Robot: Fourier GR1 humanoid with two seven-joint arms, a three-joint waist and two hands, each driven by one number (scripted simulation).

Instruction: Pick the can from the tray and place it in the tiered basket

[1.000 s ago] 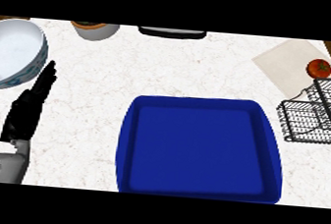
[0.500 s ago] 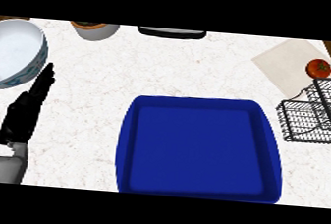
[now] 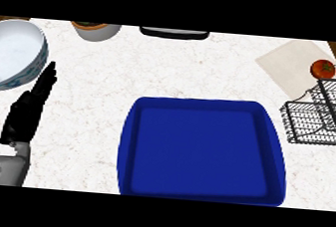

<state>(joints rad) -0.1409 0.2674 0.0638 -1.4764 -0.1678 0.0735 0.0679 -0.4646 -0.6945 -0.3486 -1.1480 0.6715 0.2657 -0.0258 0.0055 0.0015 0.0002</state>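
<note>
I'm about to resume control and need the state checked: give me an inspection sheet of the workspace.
Surface: white speckled counter.
Job's things: blue tray holds nothing visible; no can seen; black wire tiered basket at the right edge.
Clutter: large bowl far left; small pot and dark object at the far edge; tomato on a pale board.
Hands: left hand open, fingers straight, beside the bowl; right hand not in view.
Cables: nothing seen.
Surroundings: nothing seen.
</note>
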